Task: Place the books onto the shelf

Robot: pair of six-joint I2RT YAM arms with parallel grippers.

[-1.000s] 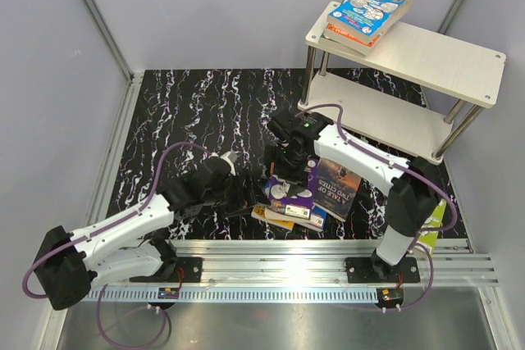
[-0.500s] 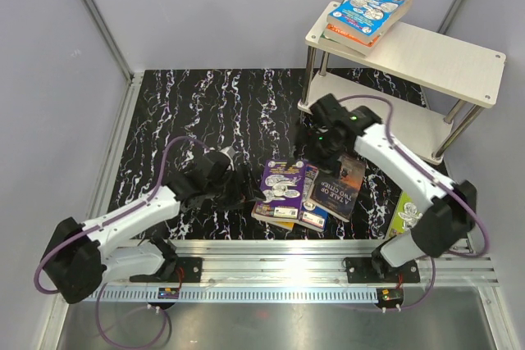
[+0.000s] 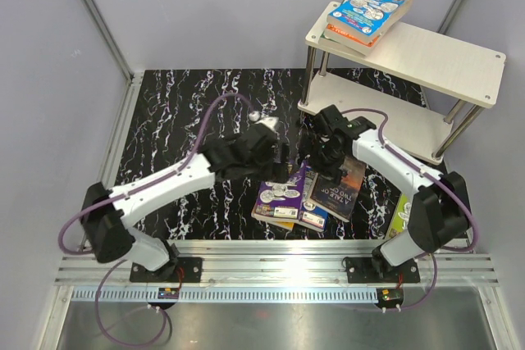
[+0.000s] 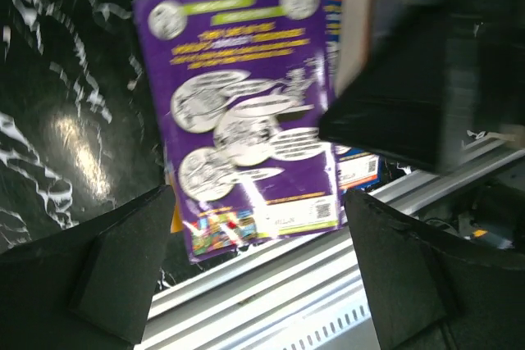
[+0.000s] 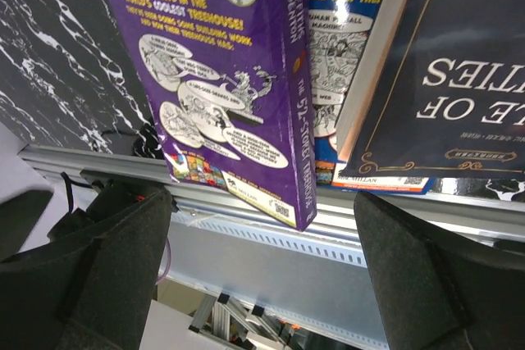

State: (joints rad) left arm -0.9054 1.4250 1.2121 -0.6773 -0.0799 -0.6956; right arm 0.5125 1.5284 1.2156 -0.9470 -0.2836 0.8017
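1. Jaws on both arms stand wide apart and hold nothing. The left gripper [image 3: 277,161] and the right gripper [image 3: 315,156] hang side by side over the far end of a loose pile of books in the centre of the overhead view.
2. From the left wrist, the two dark fingers [image 4: 115,276] sit in the lower corners of the frame. The purple book [image 4: 246,112] lies in the open gap between them, clear of both.
3. From the right wrist, that arm's fingers [image 5: 107,276] are splayed in the lower corners as well. The purple book's cover and spine fill the upper left of the frame. A blue book [image 5: 344,38] lies under it, and a dark book [image 5: 459,63] at the upper right overlaps the blue one.
4. Seen from overhead, the pile rests on the black marbled table [image 3: 189,112], just above the metal rail [image 3: 271,253] in the lower centre. The purple book is on the left and the dark book is tilted on the right.
5. One lime-green book [image 3: 399,215] lies apart at the lower right, partly hidden by the right arm.
6. At the upper right stands the shelf [image 3: 443,63]. A small stack [image 3: 369,7] topped by a blue cover sits on the left end of its top board.
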